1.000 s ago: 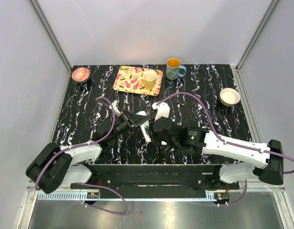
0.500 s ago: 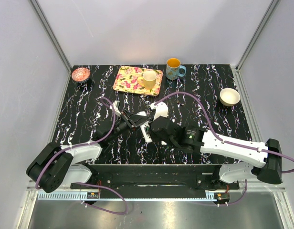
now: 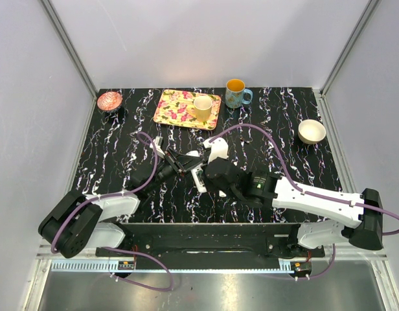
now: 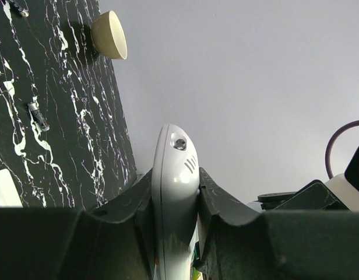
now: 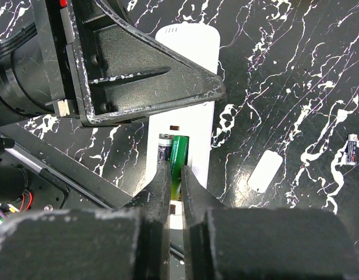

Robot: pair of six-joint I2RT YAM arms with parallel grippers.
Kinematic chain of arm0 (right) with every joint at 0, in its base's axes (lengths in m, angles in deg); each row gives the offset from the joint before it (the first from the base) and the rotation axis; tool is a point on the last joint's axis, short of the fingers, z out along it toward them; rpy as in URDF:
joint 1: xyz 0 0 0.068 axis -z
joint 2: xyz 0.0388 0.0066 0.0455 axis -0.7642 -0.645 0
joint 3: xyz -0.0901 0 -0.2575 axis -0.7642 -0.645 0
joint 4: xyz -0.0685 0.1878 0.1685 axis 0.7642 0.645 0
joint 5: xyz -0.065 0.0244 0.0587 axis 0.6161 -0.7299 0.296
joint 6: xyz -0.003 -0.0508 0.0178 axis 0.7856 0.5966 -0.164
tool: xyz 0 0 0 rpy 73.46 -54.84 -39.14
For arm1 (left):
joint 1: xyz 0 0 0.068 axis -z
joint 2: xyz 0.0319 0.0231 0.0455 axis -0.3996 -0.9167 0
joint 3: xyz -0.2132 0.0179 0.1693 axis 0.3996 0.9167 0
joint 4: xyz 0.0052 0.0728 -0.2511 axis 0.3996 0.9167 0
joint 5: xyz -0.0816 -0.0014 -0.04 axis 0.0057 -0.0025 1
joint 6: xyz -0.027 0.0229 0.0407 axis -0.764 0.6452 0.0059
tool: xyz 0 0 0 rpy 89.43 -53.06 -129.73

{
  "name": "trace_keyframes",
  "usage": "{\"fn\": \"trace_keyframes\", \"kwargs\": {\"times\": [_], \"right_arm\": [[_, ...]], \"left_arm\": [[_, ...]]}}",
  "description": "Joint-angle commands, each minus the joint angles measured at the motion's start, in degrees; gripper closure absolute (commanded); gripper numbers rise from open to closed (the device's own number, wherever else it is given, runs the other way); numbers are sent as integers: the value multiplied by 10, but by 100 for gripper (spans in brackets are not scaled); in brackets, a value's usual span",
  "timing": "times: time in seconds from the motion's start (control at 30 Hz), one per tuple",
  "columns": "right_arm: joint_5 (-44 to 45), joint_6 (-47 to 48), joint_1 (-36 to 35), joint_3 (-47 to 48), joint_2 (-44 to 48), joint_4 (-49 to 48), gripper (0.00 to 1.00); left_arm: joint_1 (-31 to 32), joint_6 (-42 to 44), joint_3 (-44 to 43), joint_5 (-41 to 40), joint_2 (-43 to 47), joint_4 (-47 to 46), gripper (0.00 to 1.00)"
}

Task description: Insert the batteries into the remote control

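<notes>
Black, white-veined tabletop [image 3: 284, 110] inside a pale grey booth.

Nearest, at the arms: left gripper [image 4: 175, 201] clamped tight on the remote control [image 4: 175, 157], dark recess turned toward the other arm. Right gripper [image 5: 176, 175] pinched narrow around a green battery [image 5: 179, 154], lying lengthwise in the recess just beside a dark battery [image 5: 164, 147] already in its slot.

Judged well along: one cell in place, the second at its slot but not yet let go. Cannot tell whether pressed fully home. Left to do, by the look of it: seat and release the green one, then perhaps fit the small white cover [image 5: 265, 171] lying flat on the marble just right of the remote.

Farther out: spare batteries [image 4: 38, 115] loose on the surface, well apart from the work.

Along the far edge: cream bowl [image 3: 311, 131], blue mug [image 3: 236, 94], flowered tray [image 3: 170, 107] carrying a yellow cup [image 3: 202, 107], pink dish [image 3: 109, 101].

Nothing lying between held cell and recess. Only crowding likely, from the left gripper's fingers close over the remote's upper half.
</notes>
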Motion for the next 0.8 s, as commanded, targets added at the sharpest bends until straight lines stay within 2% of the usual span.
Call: {"fn": "trace_keyframes", "kwargs": {"times": [0.0,0.3,0.77], "right_arm": [[18,14,-2,5,25,-46,100],[18,26,-2,-31,65,-89,100],[31,39,-2,-57,57,-113,100]], "left_arm": [[5,-18,-7,10,-2,-74,100],[4,-22,-14,10,-7,-75,100],[4,-32,-30,10,1,-63,100]]}}
